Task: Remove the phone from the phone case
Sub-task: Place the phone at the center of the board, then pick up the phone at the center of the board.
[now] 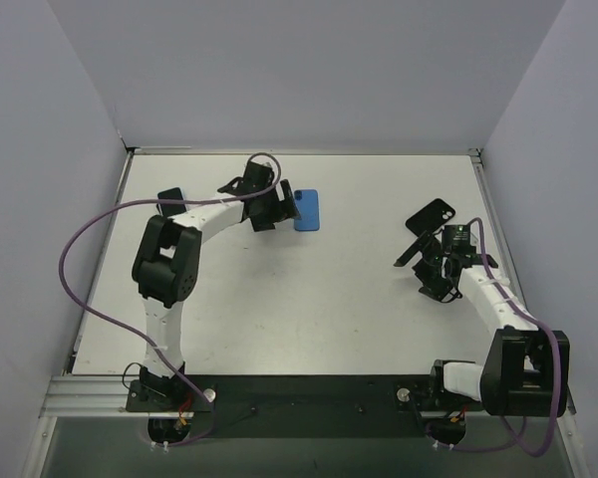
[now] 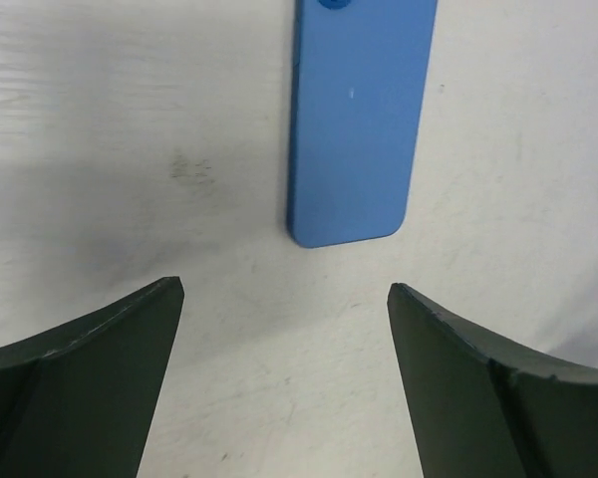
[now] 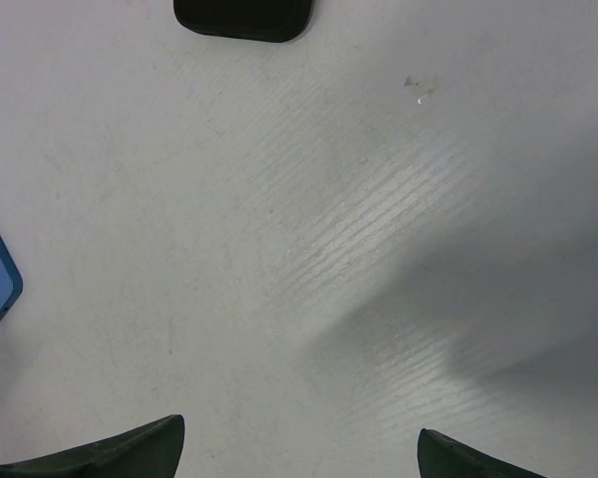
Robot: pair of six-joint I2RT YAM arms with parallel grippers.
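Observation:
The blue phone point(image 1: 308, 210) lies flat on the white table, back up and bare of any case. In the left wrist view the phone point(image 2: 354, 129) sits just beyond my left gripper point(image 2: 284, 299), which is open with only table between its fingers. In the top view that left gripper point(image 1: 284, 205) sits at the phone's left side. The black phone case point(image 1: 432, 216) lies empty at the right. My right gripper point(image 1: 431, 276) hovers just near of it. It is open and holds nothing point(image 3: 301, 438); the case's edge point(image 3: 242, 18) shows at the top of its view.
A small black object point(image 1: 169, 200) lies by the left arm's elbow. Grey walls close off the table on the left, back and right. The left arm's purple cable point(image 1: 75, 249) loops over the table's left part.

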